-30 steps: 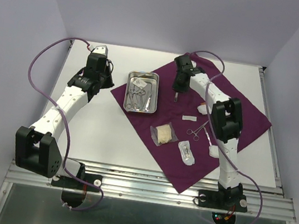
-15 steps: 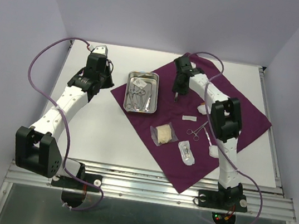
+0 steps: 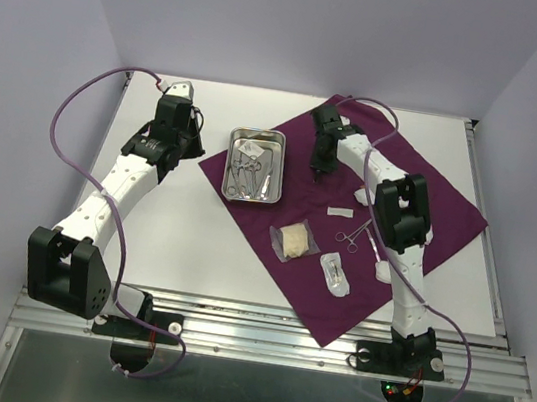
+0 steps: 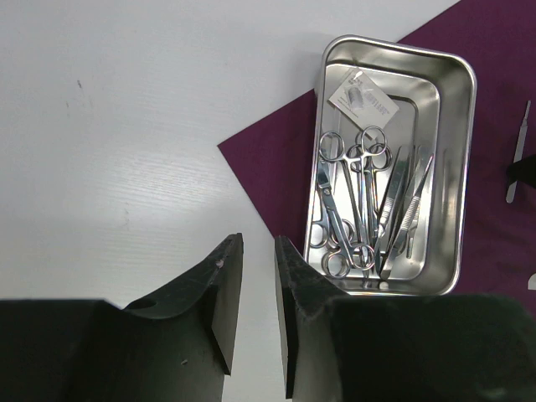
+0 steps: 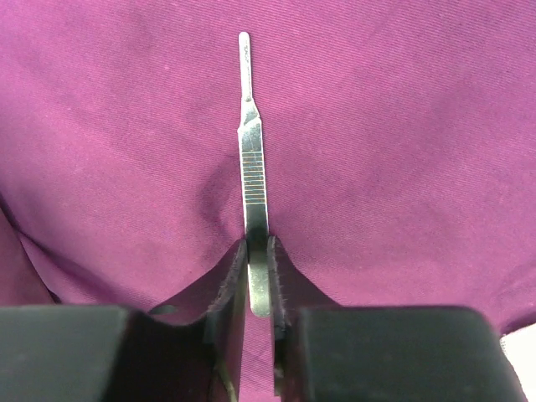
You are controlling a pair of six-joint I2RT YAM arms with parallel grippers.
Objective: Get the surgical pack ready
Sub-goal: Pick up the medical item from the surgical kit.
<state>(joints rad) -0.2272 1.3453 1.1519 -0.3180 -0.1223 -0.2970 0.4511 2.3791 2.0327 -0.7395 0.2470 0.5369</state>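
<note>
At the lower middle of the overhead view, nearest the arm bases, the near corner of the plum-purple cloth (image 3: 326, 321) is seen spread on the white bench (image 3: 172, 237). On the cloth a clear packet (image 3: 334, 274) is laid nearest. A packet of tan gauze (image 3: 293, 241) lies just to its upper left and a small white pad (image 3: 385, 270) to its right. A little farther up, steel forceps (image 3: 350, 238) are laid beside a flat white packet (image 3: 340, 212), and a white gauze pad (image 3: 362, 192) is found close by the right arm.

Left of centre, the steel tray (image 3: 259, 132) is set on the cloth's left corner, with one of its corners over bare bench. A bunch of scissors and forceps (image 4: 356, 201) is gathered inside it, and a small packet (image 4: 362, 94) is laid at its far end.

At the lower centre of the left wrist view, the left gripper (image 4: 256, 244) is poised over bare bench just beside the cloth's edge. Its jaws are set a narrow way apart with nothing between them.

Farthest, just right of the tray in the overhead view, the right gripper (image 5: 257, 243) is closed narrowly on the near end of a scalpel handle (image 5: 249, 142). The handle is pointed up the frame over the cloth. Whether it is touching the cloth cannot be told.
</note>
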